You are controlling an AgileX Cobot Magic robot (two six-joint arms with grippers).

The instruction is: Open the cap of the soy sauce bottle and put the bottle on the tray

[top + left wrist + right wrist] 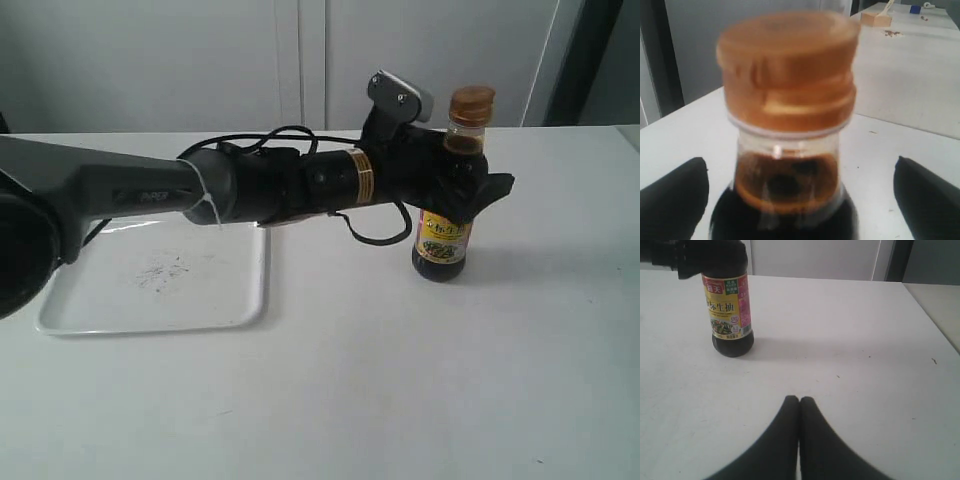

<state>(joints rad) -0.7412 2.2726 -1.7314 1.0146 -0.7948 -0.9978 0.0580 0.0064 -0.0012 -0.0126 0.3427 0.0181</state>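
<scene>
The soy sauce bottle [441, 245] stands upright on the white table, right of the tray [150, 320]. Its orange-brown cap [471, 103] is down on the neck. My left gripper [465, 185] reaches in from the left and straddles the bottle's shoulder. In the left wrist view the cap [788, 70] and the bottle [785, 220] fill the middle. The left gripper [800, 195] is open, each black finger [675, 200] standing apart from the glass. In the right wrist view the bottle [729, 310] stands ahead of my right gripper [799, 400], which is shut on nothing.
The tray holds only faint dark specks [160, 270]. A black cable loop [375, 235] hangs under the left arm beside the bottle. A separate table with a tan block [875, 18] lies beyond. The right arm is outside the exterior view.
</scene>
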